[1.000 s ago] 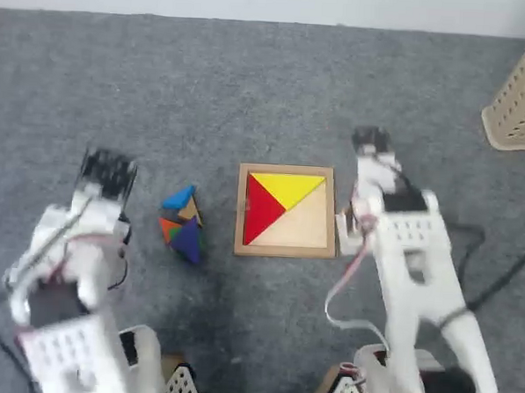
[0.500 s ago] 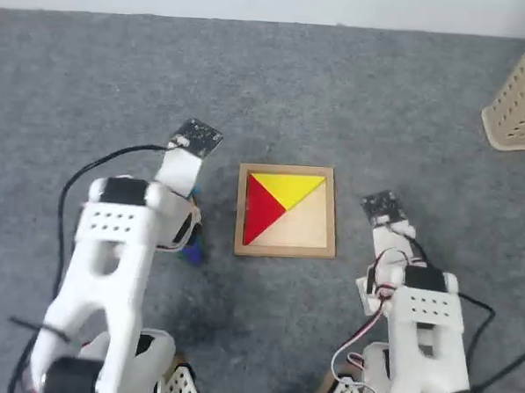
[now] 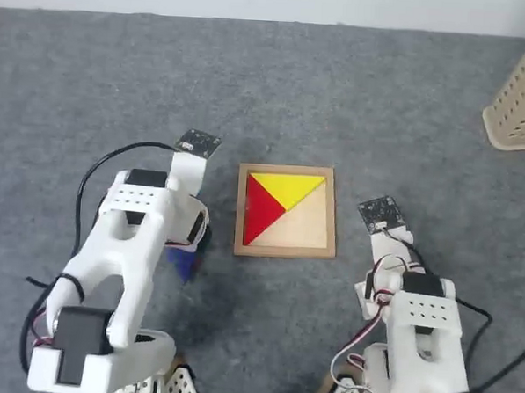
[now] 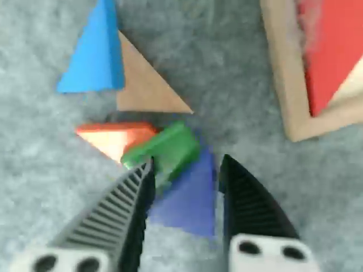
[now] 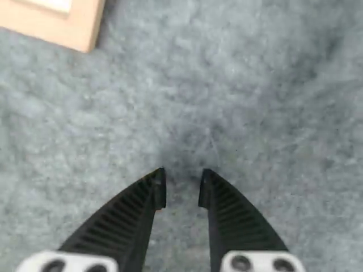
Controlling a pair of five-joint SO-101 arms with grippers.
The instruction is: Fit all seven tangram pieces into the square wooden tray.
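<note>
The square wooden tray [image 3: 284,250] lies mid-table and holds a red triangle [image 3: 262,210] and a yellow triangle [image 3: 289,189]. Left of it is a pile of loose pieces, with the left arm [image 3: 147,217] above it. In the left wrist view my left gripper [image 4: 184,170] is open, its fingers either side of a dark blue triangle [image 4: 190,198] and a green piece [image 4: 164,150]. Beyond them lie an orange triangle [image 4: 113,139], a tan triangle [image 4: 144,85] and a light blue triangle [image 4: 93,56]. My right gripper [image 5: 181,187] hangs slightly open over bare carpet, near a tray corner [image 5: 57,22].
Grey carpet covers the table. A beige perforated basket [image 3: 523,96] stands at the far right edge. The right arm [image 3: 415,310] sits at the front right, off the tray's right side.
The left arm swung in from the left and now hangs over the pile of pieces. The right arm drew back from the tray's right edge toward the front.
</note>
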